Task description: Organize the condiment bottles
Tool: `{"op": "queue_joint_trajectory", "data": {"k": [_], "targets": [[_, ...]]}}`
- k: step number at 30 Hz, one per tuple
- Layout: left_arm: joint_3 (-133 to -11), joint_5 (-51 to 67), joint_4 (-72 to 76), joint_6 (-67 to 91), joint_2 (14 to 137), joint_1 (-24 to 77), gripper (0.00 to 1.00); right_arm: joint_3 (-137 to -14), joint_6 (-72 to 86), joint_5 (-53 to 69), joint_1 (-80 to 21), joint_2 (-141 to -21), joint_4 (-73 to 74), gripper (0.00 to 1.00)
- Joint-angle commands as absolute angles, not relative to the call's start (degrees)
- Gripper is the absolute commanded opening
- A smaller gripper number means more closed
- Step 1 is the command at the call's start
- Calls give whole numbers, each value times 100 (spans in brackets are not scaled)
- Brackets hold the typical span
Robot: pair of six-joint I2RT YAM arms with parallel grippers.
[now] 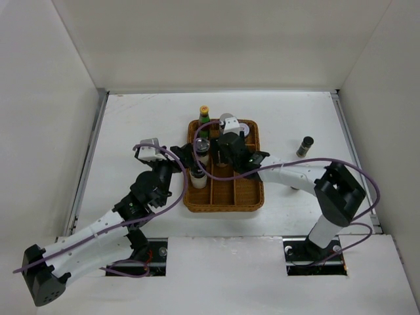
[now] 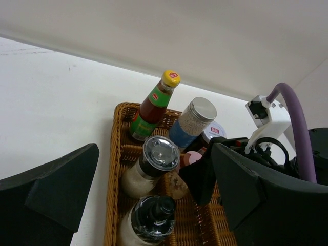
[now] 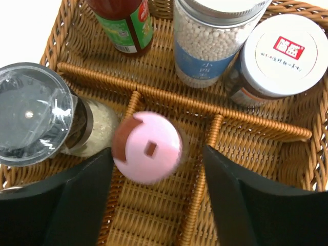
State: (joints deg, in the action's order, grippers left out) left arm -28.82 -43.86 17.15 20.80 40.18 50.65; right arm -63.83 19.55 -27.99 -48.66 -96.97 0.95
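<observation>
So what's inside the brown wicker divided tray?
Yellow-capped red-green sauce bottle, blue-labelled jar of white beads, white-lidded jar, clear-lidded shaker, black-topped shaker, pink-capped bottle. From above, the right arm covers part of the tray.

- You have bright, even overhead light; in the top view the white table (image 1: 144, 118) is nearly washed out, with only faint, soft shadows.
- On your right wrist camera the pink-capped bottle (image 3: 148, 148) is smeared, and the clear-lidded shaker (image 3: 31, 115) carries white glare.
- On your left wrist camera the near fingers (image 2: 46, 189) are dark and featureless.
</observation>
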Motion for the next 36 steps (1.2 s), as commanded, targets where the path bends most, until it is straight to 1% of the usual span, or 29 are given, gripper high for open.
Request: {"op": "queue_joint_trajectory", "data": {"k": [1,3,7,9,10,11,12,13,14,15,16,17,18,19,20,21,22,24,29,33,36], "targets": [[-2839,-4263,1969,2101,3920,5040,94,-6487,1934,-3102,-4970,-9195,35,81],[-2856,-4254,1969,2101,3885,5040,94,-6329,1977,-3172,-4970,-8713,114,84],[-2927,-4254,1969,2101,3815,5032,94,-5715,2065,-3286,-4935,-7343,219,85],[-2944,-4245,1969,2101,3806,5058,94,-5302,2135,-3471,-4830,-6569,360,81],[-2953,-4245,1977,2101,3806,5093,93,-5065,2188,-3611,-4760,-6104,526,74],[-2953,-4245,1986,2118,3840,5128,92,-4854,2267,-3786,-4672,-5638,754,62],[-2953,-4236,1995,2144,3884,5163,90,-4686,2398,-4023,-4576,-5190,1069,48],[-2953,-4219,2013,2188,3954,5224,88,-4571,2582,-4286,-4470,-4777,1481,38],[-2953,-4210,2047,2215,4016,5277,84,-4509,2784,-4524,-4356,-4442,1938,31],[-2953,-4201,2091,2224,4104,5321,80,-4509,3004,-4726,-4224,-4204,2456,28],[-2953,-4184,2144,2224,4191,5365,76,-4517,3232,-4911,-4066,-4097,2957,28],[-2962,-4166,2179,2224,4271,5418,71,-4535,3417,-5070,-3917,-4096,3406,31],[-2988,-4166,2206,2224,4332,5470,68,-4553,3610,-5219,-3854,-4157,3758,42],[-3014,-4157,2206,2232,4385,5515,67,-4579,3873,-5386,-3810,-4236,4031,58],[-3041,-4157,2215,2241,4429,5576,66,-4614,4154,-5483,-3810,-4349,4295,70],[-3058,-4157,2215,2259,4464,5629,66,-4623,4340,-5589,-3810,-4490,4515,76],[-3076,-4157,2224,2276,4491,5681,66,-4588,4464,-5642,-3810,-4604,4657,78],[-3050,-4157,2259,2303,4509,5769,66,-4527,4587,-5599,-3722,-4833,4711,80],[-2901,-4078,2399,2320,4439,5849,67,-4316,4684,-5247,-3459,-5194,4325,79],[-2778,-4025,2496,2320,4342,5840,68,-4096,4799,-5124,-3230,-5265,4175,77],[-2742,-3920,2610,2329,4385,5823,68,-3947,4764,-4993,-3116,-5230,3930,69]]}}
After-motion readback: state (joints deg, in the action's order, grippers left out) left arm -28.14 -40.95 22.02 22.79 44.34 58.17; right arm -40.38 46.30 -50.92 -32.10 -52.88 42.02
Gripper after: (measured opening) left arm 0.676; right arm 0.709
